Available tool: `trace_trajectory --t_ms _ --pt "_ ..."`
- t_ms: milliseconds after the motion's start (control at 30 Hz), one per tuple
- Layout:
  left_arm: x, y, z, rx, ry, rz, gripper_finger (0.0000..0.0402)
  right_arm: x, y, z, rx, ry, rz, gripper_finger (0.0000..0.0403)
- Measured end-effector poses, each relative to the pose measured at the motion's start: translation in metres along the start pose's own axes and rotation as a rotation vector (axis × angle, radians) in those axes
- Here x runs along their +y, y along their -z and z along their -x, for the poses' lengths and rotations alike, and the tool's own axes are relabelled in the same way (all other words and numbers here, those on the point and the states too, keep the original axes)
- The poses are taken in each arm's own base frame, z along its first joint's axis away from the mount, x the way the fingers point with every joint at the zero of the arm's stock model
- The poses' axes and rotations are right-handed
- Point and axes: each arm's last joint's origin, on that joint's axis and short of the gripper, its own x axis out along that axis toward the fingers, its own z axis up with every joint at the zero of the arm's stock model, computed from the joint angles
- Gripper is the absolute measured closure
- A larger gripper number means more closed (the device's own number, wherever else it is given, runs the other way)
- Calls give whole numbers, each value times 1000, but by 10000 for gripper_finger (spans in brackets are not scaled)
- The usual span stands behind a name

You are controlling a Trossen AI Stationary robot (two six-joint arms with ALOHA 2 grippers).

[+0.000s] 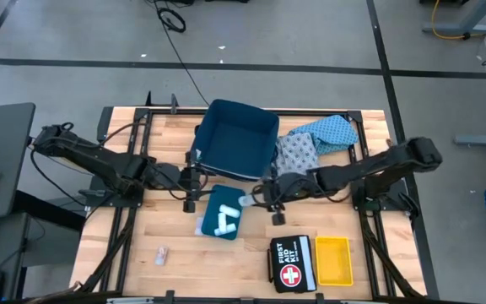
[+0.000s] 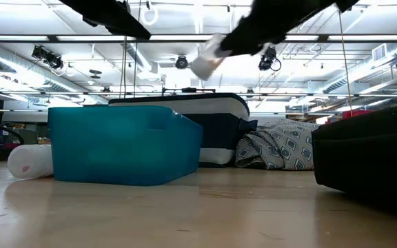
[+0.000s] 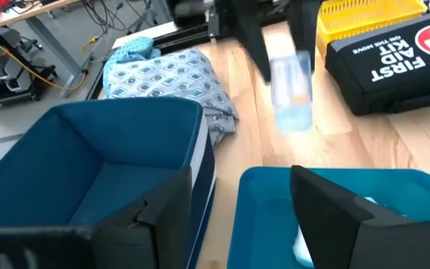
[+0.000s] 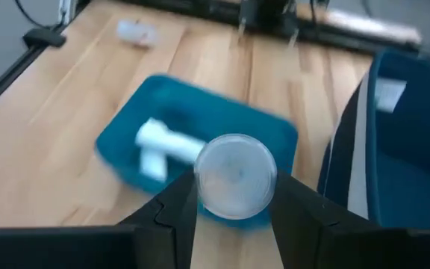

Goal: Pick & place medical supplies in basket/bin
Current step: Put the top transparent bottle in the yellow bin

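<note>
My right gripper hovers over the far right edge of the small teal bin and is shut on a white cylindrical roll. It shows raised above the table in the low view, roll. More white rolls lie inside the teal bin. My left gripper is open and hangs between the teal bin and the large dark-blue basket, touching nothing. One small roll lies on the table near the left front. The grey-blue garment and light-blue garment rest on the table right of the basket. My right gripper pinches the white roll by its curved side between the two fingers, which lie across it. Its round end faces the wrist camera. The roll is lifted clear, above the teal bin's edge.
A black first aid kit and a yellow tray sit at the near right. The dark-blue basket stands at the far middle, close to both grippers. Bare wood lies at the near left, around the loose roll.
</note>
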Motion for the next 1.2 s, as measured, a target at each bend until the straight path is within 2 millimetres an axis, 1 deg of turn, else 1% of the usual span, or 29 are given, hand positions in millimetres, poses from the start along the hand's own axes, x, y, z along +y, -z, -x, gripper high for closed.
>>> trace_trajectory --t_ms 200,300,433,633,767,867,1033,1200 --pt "0 1 0 13 2 -2 188 14 5 34 137 -33 -98 264" --pt "0 1 0 13 0 -2 188 20 10 47 209 -46 -164 264" --pt "0 1 0 13 -2 -2 188 30 19 60 320 -56 -250 264" --pt "0 4 0 39 -8 -15 189 44 33 73 518 -79 -381 264" --pt "0 4 0 41 -8 -17 188 53 30 83 591 -89 -443 264" --pt "0 4 0 41 -8 -28 189 58 21 93 622 -93 -466 264" --pt "0 4 0 41 -7 -33 189 66 12 107 695 -139 -523 264" --pt "0 4 0 41 -5 -31 189 78 13 114 765 -206 -581 264"
